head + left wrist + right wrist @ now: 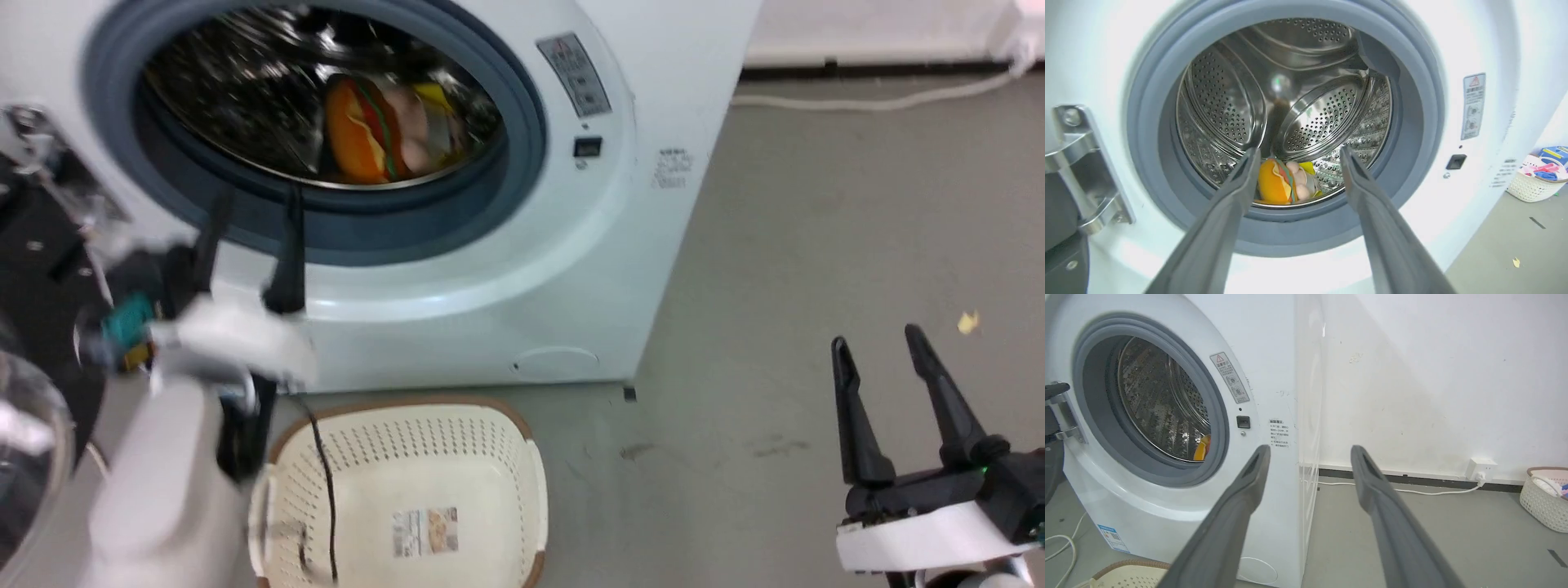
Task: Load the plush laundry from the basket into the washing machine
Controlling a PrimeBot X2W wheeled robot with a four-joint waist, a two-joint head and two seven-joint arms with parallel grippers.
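The burger and doll lie in the washer's drum. The basket stands just before the washer. The left fingers hover at its opening, released. The right fingers, well right of the washer, are also released.

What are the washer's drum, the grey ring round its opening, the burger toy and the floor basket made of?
Drum: apparently polished steel, mirror-bright with punched holes. Grey ring: likely rubber, matte and softly rounded. Burger toy: seemingly plush fabric, dull with soft edges. Basket: probably moulded plastic, smooth cream walls with regular perforations.
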